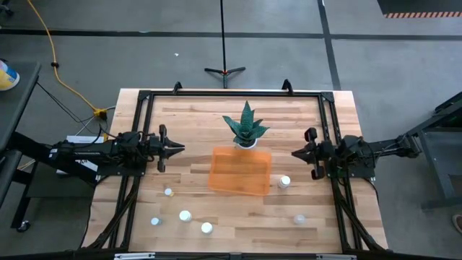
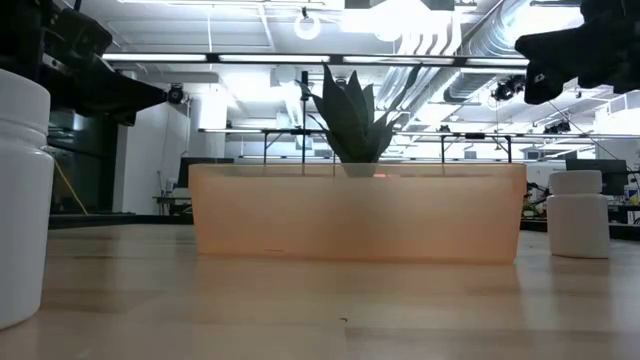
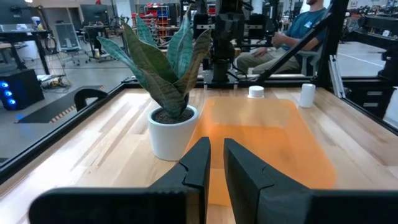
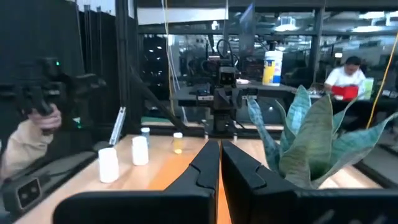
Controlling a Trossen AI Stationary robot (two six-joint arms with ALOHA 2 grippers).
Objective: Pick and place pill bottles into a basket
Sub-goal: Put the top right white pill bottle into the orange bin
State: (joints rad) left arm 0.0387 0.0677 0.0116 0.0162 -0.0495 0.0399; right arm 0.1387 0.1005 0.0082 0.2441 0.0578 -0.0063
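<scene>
The translucent orange basket point(image 1: 240, 171) stands at the table's middle; it also shows in the low view point(image 2: 355, 212) and the left wrist view point(image 3: 261, 143). Several small white pill bottles point(image 1: 284, 182) stand upright on the wood. Some are at the near left point(image 1: 185, 216) point(image 1: 168, 192) point(image 1: 206, 228). One is just right of the basket and one is at the near right point(image 1: 299, 219). My left gripper point(image 1: 178, 149) point(image 3: 216, 142) hovers part open and empty, left of the basket. My right gripper point(image 1: 294, 153) point(image 4: 220, 144) hovers shut and empty, right of it.
A spiky green plant in a white pot point(image 1: 246, 130) stands right behind the basket's far wall. A black frame point(image 1: 231, 94) runs round the table. A seated person point(image 3: 292, 37) and a hand holding a device point(image 4: 31, 137) show beyond the table's sides.
</scene>
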